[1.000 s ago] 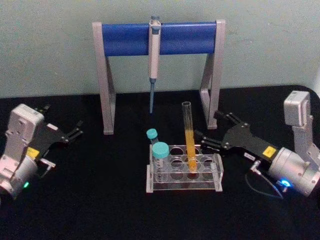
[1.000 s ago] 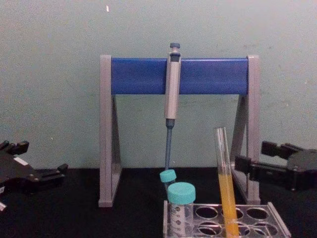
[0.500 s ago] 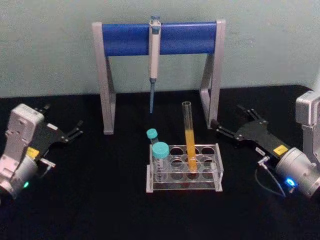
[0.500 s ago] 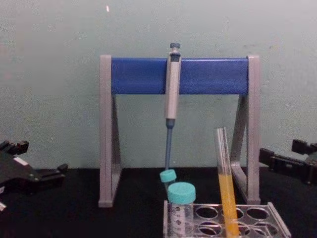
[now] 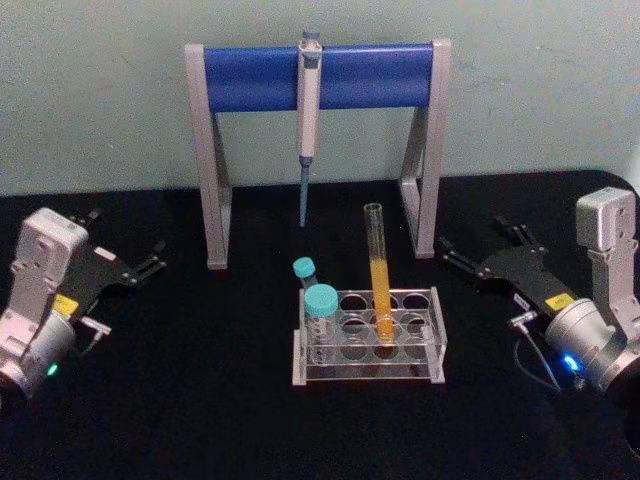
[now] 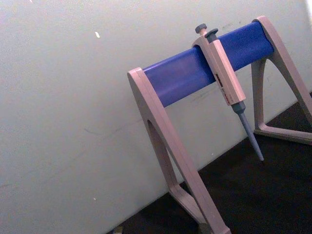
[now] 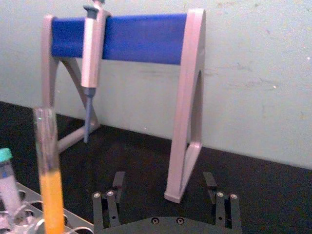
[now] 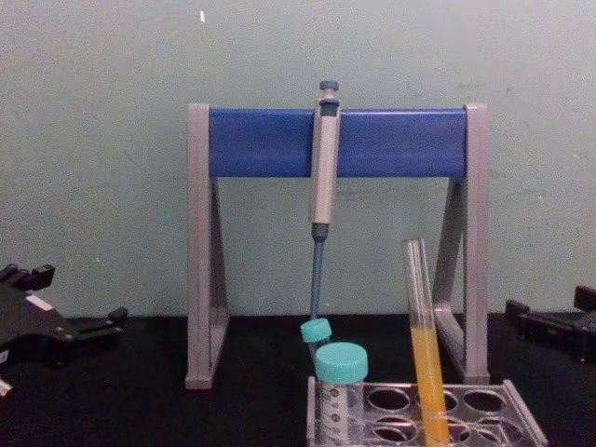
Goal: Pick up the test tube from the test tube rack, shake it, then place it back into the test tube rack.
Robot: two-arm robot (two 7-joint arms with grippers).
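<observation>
I see the test tube standing near-upright in the test tube rack, just left of my empty, wide-open right gripper, the nearer one; left gripper parked open.

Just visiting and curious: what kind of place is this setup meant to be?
Probably a mock laboratory bench: a pipette hangs from a blue-barred stand, and a test tube of orange liquid stands in a clear test tube rack.

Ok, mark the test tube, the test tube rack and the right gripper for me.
test tube [image 5: 379, 290]: head view, on its orange-filled lower half.
test tube rack [image 5: 432, 345]: head view, on the clear right end wall.
right gripper [image 5: 476, 250]: head view, midway between its open fingertips.
</observation>
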